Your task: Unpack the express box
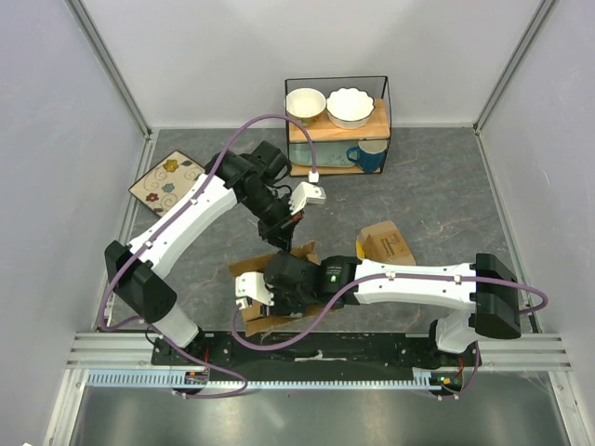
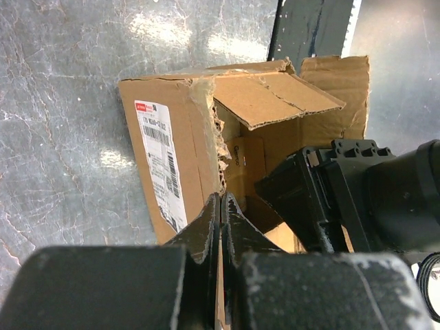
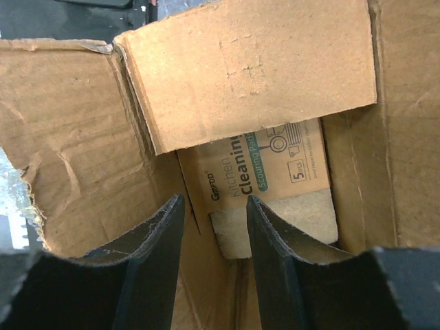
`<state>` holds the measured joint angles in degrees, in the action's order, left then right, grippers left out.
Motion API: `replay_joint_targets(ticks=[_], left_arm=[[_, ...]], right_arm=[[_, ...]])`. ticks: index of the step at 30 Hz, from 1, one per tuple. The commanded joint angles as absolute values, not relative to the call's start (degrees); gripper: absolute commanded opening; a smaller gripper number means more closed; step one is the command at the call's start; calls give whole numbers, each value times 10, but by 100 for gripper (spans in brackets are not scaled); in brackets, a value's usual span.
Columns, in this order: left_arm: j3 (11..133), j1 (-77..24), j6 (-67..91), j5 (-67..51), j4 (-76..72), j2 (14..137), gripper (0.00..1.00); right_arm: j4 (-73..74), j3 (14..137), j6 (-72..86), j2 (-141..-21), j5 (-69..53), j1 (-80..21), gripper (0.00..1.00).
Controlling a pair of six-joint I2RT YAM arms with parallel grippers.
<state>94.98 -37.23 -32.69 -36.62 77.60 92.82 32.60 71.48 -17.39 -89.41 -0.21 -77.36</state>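
A grey marbled table (image 1: 437, 195) is seen from above, closed in by pale walls. At its far edge a wire rack (image 1: 386, 111) is set, in which two pale bowls (image 1: 305, 104) and a blue mug (image 1: 368, 156) are kept. A flower-patterned tile (image 1: 167, 181) is laid at the far left. A smaller cardboard package (image 1: 386, 243) is placed right of centre.

The express box (image 1: 302, 253) is found at the near centre of the table, between the two arms, with its flaps opened and one edge torn. A white label (image 2: 161, 158) is carried on its side.

The left gripper (image 2: 220, 206) is held at the box's rim. Its jaws are pressed together, and a thin strip of cardboard (apparently a flap of the box) is pinched between them.

The right gripper (image 3: 214, 201) is lowered into the open box with its jaws parted. Beyond them a printed pack of kitchen scouring pads (image 3: 275, 165) is seen inside the box, partly covered by an inner flap (image 3: 254, 69).
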Motion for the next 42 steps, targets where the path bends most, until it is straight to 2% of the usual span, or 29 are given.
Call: replay_joint_targets(ticks=[1,18,24,27,30,31,34,42], left_arm=[[938,-376,-355,-384,881,904,2],[954,-377,-363,-393,882,900,2],[952,-377,-365,-391,882,897,2],[945,-377,-367,-389,881,894,2],[940,-377,-368,-384,881,890,2],[940,-377,-368,-382,881,890,2],[937,-377,-370,-381,881,887,2],[919,-377,-374,-373,880,882,2]], right_arm=[[347,743,-181,-900,-62,-772,50],[346,731,-201,-962,-65,-825,50],[314,707,-200,-963,-47,-845,47],[296,698,-199,-968,-38,-848,39],[283,693,-198,-973,-26,-849,26],[281,691,-197,-977,-24,-849,16],[277,692,-193,-976,-12,-849,1],[236,686,-190,-909,59,-850,0]])
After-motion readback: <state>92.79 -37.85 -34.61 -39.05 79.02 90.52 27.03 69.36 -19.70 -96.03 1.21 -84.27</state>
